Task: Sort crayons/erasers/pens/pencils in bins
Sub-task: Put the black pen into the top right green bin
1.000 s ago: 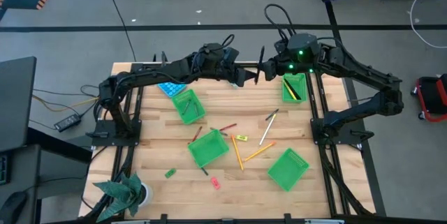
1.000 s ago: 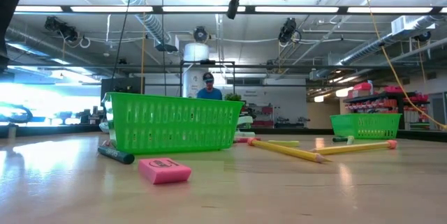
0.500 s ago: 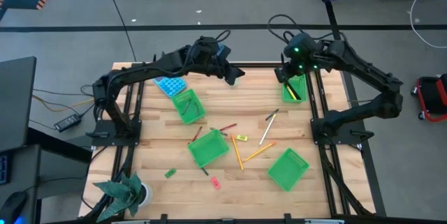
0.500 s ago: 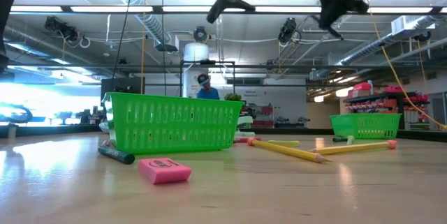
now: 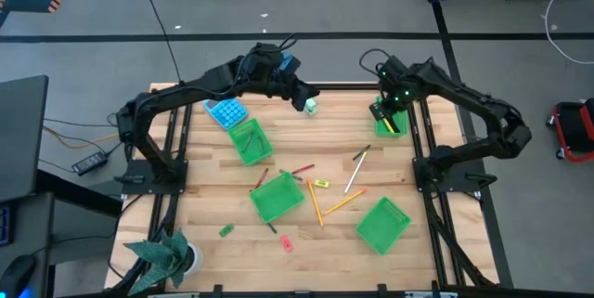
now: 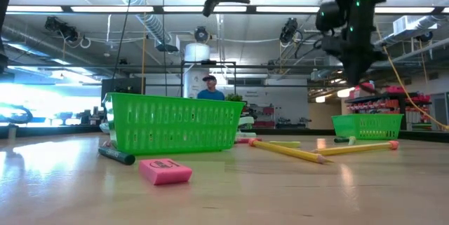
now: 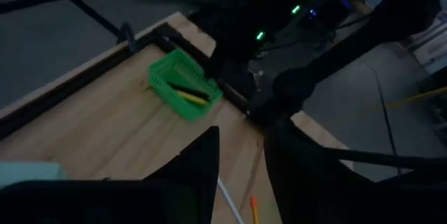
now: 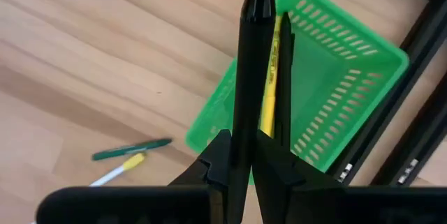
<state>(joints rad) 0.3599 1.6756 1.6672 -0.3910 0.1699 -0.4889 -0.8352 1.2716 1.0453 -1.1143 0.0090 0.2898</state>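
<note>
The bench (image 5: 278, 149) holds four bins (image 5: 276, 198). The right tool (image 8: 241, 155), clamped on a black pen (image 8: 250, 56), hangs over the far right bin (image 5: 391, 118). If it lets go off-center, the pen may hit the rim and roll away. The left tool (image 5: 299, 103) is apart, empty.

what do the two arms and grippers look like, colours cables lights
Both arms are dark, jointed links with black cables looped along them. The right arm shows green lights near its wrist. The right gripper has two slim black fingers; the left gripper is equally dark.
</note>
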